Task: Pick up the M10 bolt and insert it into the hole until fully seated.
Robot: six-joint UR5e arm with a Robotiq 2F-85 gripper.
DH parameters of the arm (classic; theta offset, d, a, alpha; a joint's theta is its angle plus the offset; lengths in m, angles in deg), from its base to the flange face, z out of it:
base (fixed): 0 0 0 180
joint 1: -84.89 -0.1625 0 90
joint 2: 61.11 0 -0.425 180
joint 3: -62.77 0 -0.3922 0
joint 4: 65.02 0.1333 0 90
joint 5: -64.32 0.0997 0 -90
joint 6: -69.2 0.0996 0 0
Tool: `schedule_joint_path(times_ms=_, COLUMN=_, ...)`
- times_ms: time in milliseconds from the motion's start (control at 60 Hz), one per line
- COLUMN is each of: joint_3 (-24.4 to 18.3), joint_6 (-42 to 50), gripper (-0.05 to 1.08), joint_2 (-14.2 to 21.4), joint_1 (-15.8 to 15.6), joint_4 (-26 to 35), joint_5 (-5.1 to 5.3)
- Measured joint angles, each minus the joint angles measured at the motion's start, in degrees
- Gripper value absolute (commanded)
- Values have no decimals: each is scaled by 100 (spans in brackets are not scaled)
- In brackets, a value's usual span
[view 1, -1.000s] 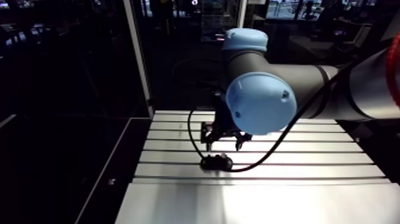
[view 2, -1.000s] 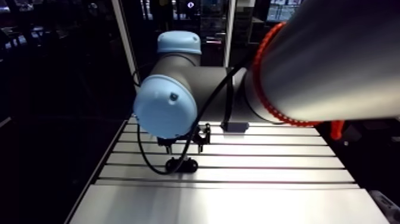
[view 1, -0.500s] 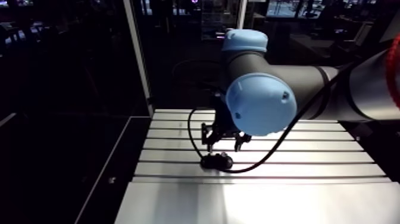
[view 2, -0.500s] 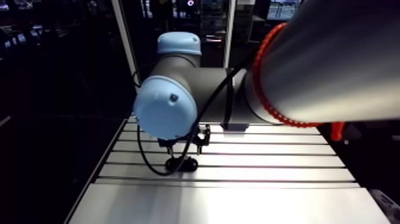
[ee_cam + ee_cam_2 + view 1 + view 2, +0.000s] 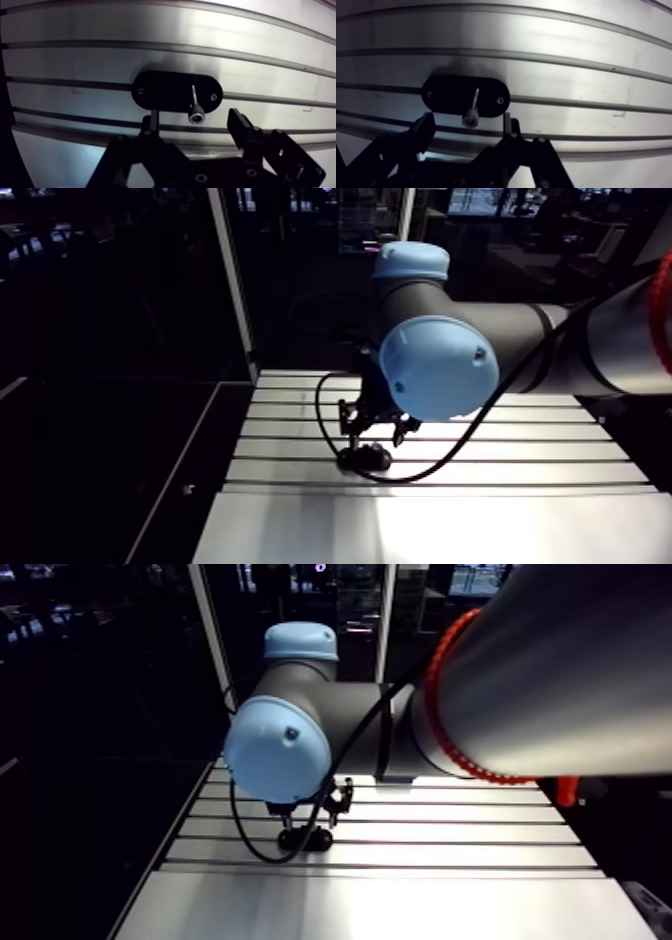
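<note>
Two fingers [image 5: 241, 126], wrist view: spread wide, holding nothing, one on each side of the bolt [image 5: 196, 117].
Bolt: standing head-up in the black oval plate [image 5: 165, 92] on the slotted table [image 5: 100, 55]; can't tell if it's fully seated.
Risk, my guess: the pads only catch the round head, so it slips or cocks and binds in the plate.
Arm view: gripper [image 5: 378, 430] hangs just above the plate.
Versus earlier: gripper's dropped a bit closer to the plate.

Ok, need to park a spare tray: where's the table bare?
Bare: the smooth table strip in front of the black plate, and the slotted rows either side of it. Crowded at the plate, where the bolt stands between the open jaws.
</note>
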Motion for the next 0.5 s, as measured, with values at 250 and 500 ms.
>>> schedule_joint_path(times_ms=250, joint_3=3, joint_6=3, gripper=33, joint_2=-4, joint_1=0, joint_4=-3, joint_5=0)
schedule_joint_path(times_ms=500, joint_3=11, joint_6=3, gripper=43, joint_2=-30, joint_1=-4, joint_4=-36, joint_5=-1)
